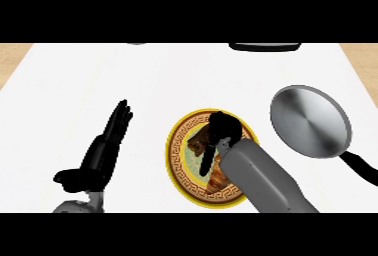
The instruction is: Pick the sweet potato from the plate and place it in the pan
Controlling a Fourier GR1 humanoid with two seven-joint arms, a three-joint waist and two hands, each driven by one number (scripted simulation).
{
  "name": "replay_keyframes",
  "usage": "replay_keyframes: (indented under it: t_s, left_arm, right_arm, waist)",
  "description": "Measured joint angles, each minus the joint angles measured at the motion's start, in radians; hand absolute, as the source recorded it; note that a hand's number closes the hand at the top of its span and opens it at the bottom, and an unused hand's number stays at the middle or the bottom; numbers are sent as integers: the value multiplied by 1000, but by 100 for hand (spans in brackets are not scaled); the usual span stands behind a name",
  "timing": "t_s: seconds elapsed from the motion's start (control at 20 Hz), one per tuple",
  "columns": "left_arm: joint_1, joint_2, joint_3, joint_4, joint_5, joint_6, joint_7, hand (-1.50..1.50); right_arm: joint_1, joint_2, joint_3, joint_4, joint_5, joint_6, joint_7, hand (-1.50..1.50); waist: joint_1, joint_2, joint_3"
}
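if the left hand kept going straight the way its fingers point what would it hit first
Probably nothing: the left hand points up and slightly right across bare white counter, left of the plate. The way looks free up to the picture's top.

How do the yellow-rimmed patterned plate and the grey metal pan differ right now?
The yellow-rimmed patterned plate lies partly under the right hand; the grey metal pan lies uncovered to its right. The plate is ornate and handleless; the pan is plain, with a black handle. Both are round and on the white counter.
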Motion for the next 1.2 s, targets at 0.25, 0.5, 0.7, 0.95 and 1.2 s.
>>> replay_keyframes:
  t_s: [0.25,0.5,0.7,0.95,1.2]
  left_arm:
    - [-2,-10,4,-8,-12,3,11,0]
    - [-5,0,27,1,-7,-23,8,0]
    - [21,-1,31,-10,-8,-28,4,0]
    - [38,-2,43,-12,-8,-16,4,0]
    - [44,7,61,-10,-2,-21,-5,0]
  right_arm:
    - [-2,-1,2,6,49,14,-27,150]
    - [8,-12,10,-26,128,1,-49,150]
    - [80,-42,61,-179,190,-32,-77,150]
    - [215,-116,184,-468,235,-117,-231,150]
    - [323,-236,231,-781,353,-225,-247,150]
  waist:
    - [-1,-2,1]
    - [-2,2,4]
    - [-12,9,6]
    - [-42,5,8]
    - [-54,5,8]
